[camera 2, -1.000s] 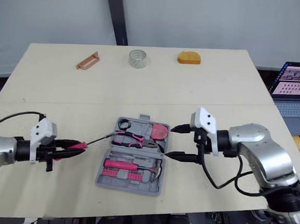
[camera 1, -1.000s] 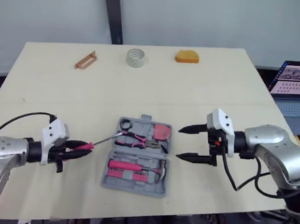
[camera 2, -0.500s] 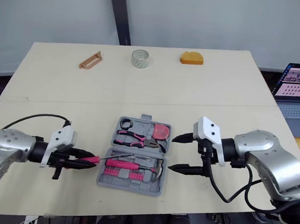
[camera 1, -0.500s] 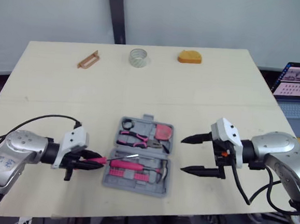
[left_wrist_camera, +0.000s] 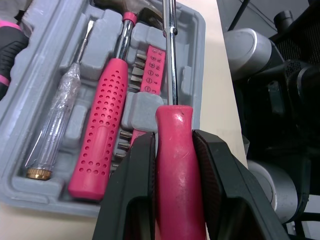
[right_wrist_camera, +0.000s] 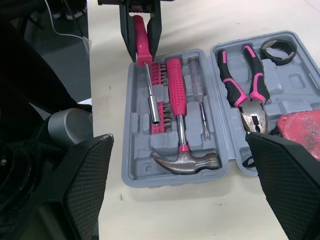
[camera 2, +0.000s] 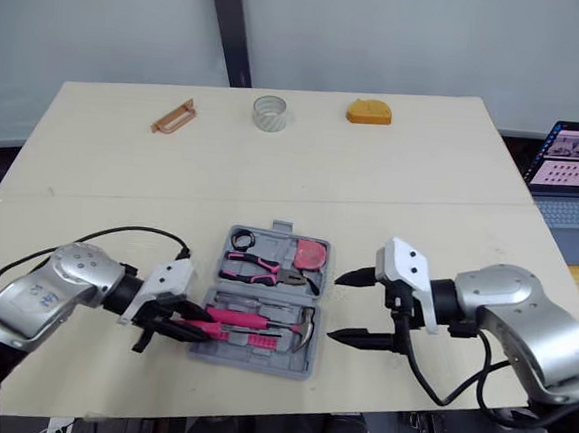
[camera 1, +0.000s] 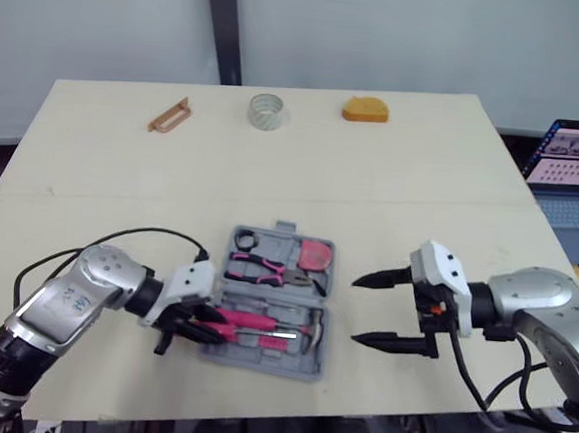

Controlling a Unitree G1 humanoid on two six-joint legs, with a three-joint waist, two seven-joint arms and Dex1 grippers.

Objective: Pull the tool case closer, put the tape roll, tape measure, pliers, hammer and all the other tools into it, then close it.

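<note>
Now, left claw [left_wrist_camera: 174,137]: fingers clamped on the pink handle of the screwdriver [left_wrist_camera: 175,165], with nothing else in its hold.
Change at left claw: half a second ago it hung left of the tool case. It has since come up against the case's left side, near the desk's front edge.
Screwdriver: its shaft points across the front half of the tool case [right_wrist_camera: 136,135], over the pink bit strip [left_wrist_camera: 152,70]. It seems to be held above the strip, though contact is hard to judge.
Beside it in the case: hammer [right_wrist_camera: 176,95], then a slim clear-handled tester [right_wrist_camera: 197,90].
Rear half of the case: pliers [right_wrist_camera: 231,87], black tape roll [right_wrist_camera: 279,50], red tape measure [right_wrist_camera: 300,127].
Right claw [camera 1: 356,308]: fingers spread wide and empty, hovering just right of the case, placed much as before.
Desk [camera 1: 422,187], far edge: brown handle [camera 1: 167,116], clear tape roll [camera 1: 265,110], orange object [camera 1: 363,108], all unmoved.
Off the desk's right edge: laptop [camera 1: 574,169].
</note>
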